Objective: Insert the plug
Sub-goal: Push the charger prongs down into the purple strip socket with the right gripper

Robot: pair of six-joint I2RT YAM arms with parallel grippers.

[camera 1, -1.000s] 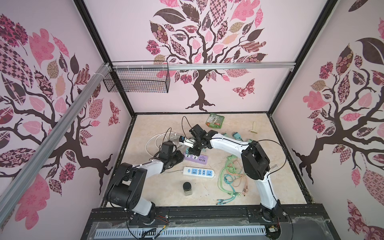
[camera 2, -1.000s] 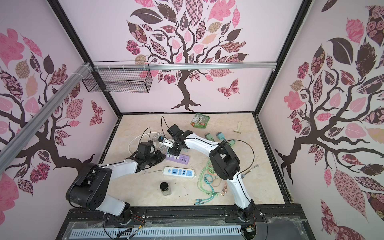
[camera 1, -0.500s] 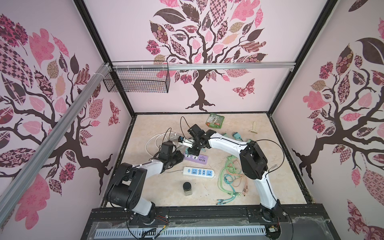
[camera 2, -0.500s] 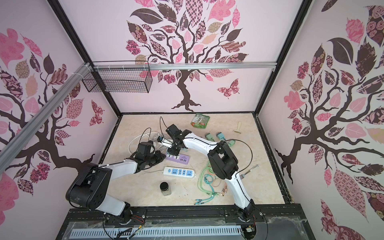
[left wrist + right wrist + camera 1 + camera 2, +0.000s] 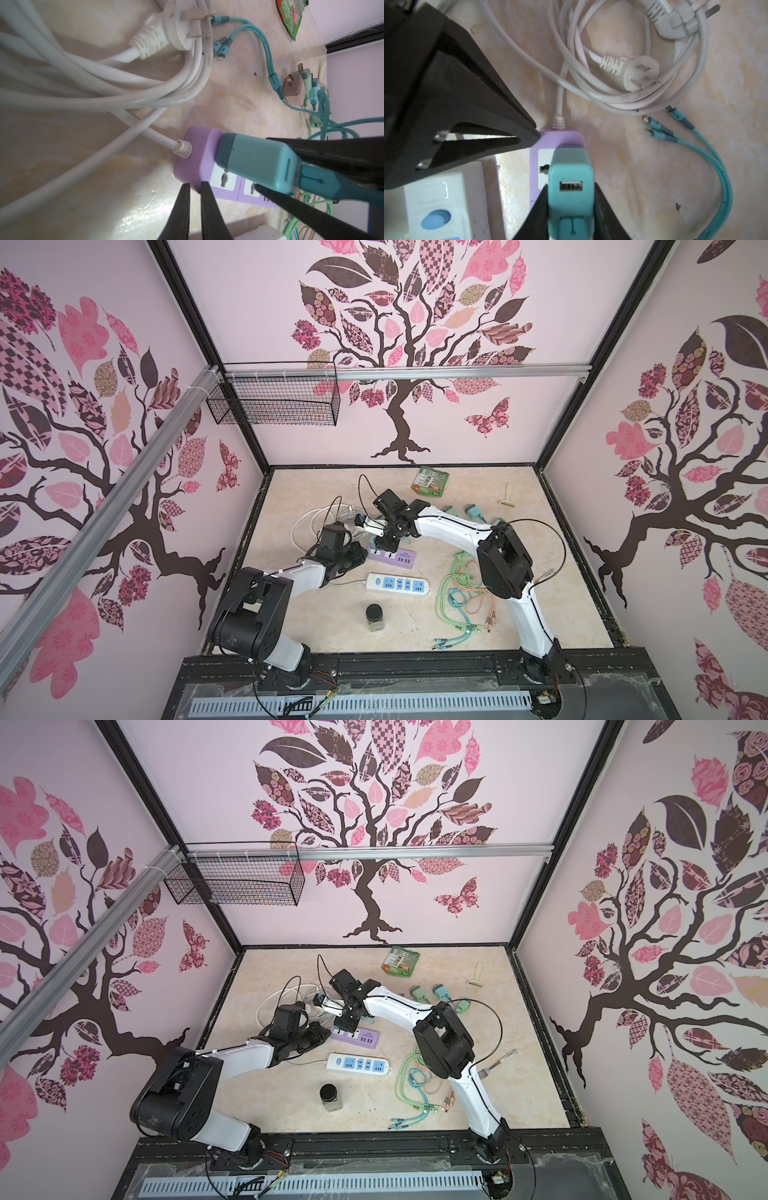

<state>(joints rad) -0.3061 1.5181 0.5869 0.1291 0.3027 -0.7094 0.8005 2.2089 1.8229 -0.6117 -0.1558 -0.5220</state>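
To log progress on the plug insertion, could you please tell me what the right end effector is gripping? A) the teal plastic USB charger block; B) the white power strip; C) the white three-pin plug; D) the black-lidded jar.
A: the right wrist view shows the right end effector closed on the teal plastic USB charger block over the purple power strip.

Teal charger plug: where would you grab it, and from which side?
Pinch the teal charger plug by its two flat sides near the USB end, coming from above. The boxy body offers parallel faces, and its lower end must stay free to meet the purple strip. The right gripper grips it so.
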